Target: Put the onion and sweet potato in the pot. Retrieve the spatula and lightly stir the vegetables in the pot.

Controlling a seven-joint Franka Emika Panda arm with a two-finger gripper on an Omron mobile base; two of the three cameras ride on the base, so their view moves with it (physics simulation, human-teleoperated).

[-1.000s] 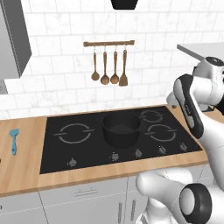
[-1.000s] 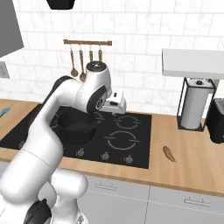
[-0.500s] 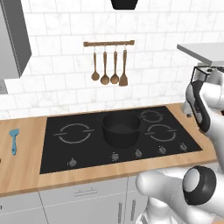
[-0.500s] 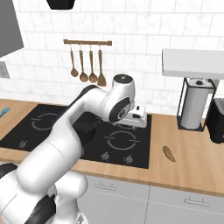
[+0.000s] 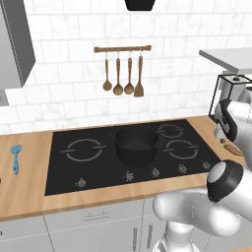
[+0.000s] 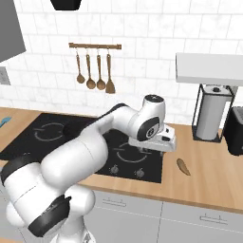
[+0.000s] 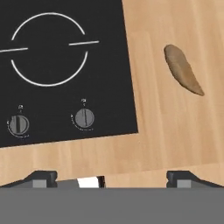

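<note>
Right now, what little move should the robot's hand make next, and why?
Probably a short slide sideways, then down, to get over the sweet potato. It lies on the wooden counter beside the stovetop, off to one side of the open gripper, which is over the stovetop's front corner. The pot waits on the stove, so this vegetable seems the closest thing to fetch.

Wooden counter (image 5: 29, 182) ran the width of the scene, pale grain, with a black cooktop (image 5: 98, 165) set flush into it. Dark pot (image 5: 137, 145) stood on the cooktop near its middle, between the burner rings. Teal spatula (image 5: 16, 158) lay on bare wood left of the cooktop, well apart from it. Right of the cooktop, a brown tapered sweet potato (image 7: 182, 69) lay on the wood (also seen in the right base view (image 6: 183, 166)). Farther right stood a paper-towel holder (image 6: 210, 114).
</note>
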